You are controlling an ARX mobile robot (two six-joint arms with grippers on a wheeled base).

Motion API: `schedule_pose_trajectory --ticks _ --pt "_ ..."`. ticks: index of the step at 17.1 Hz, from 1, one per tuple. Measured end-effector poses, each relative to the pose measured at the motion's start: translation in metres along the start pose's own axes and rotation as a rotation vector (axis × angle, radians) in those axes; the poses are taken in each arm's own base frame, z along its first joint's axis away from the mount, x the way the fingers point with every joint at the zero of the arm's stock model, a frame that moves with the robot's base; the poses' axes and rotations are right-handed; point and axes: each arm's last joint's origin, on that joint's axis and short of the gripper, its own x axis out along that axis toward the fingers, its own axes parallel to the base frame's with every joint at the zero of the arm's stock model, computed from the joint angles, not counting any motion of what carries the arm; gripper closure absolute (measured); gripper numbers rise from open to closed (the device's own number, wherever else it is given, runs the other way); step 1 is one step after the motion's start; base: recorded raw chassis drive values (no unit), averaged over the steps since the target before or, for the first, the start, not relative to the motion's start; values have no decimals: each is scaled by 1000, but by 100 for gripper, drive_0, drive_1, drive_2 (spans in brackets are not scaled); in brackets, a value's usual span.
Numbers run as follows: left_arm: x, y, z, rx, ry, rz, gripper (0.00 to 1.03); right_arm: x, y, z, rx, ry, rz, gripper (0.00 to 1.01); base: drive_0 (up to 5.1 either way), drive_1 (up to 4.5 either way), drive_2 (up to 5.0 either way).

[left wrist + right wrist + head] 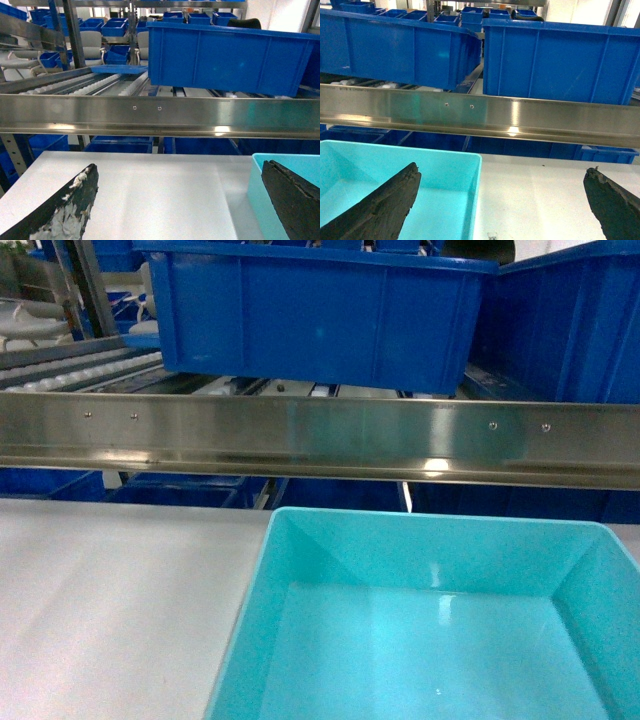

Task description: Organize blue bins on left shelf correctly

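Turquoise bin [430, 620] resting empty on the white surface [110, 600], just before the left shelf [320, 445] beam. Left claw [180, 205] spread, bin at its right finger; right claw [505, 205] spread, straddling the bin's right wall. Which arm is nearer appears uncertain.

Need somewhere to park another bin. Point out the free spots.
Free: white tabletop left of the turquoise bin, up to the steel beam; also roller tracks left of the dark blue bin. Crowded: shelf's right side.
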Motion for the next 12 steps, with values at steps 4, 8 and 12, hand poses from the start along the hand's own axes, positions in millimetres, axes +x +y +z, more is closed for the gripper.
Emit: schedule_pose_trajectory --ticks 4,8,12 --pt "0 0 0 0 0 0 5 0 0 0 0 0 0 3 0 0 0" --pt "0 0 0 0 0 0 5 0 0 0 0 0 0 3 0 0 0" --pt "0 0 0 0 -1 0 5 0 0 0 0 0 0 3 0 0 0"
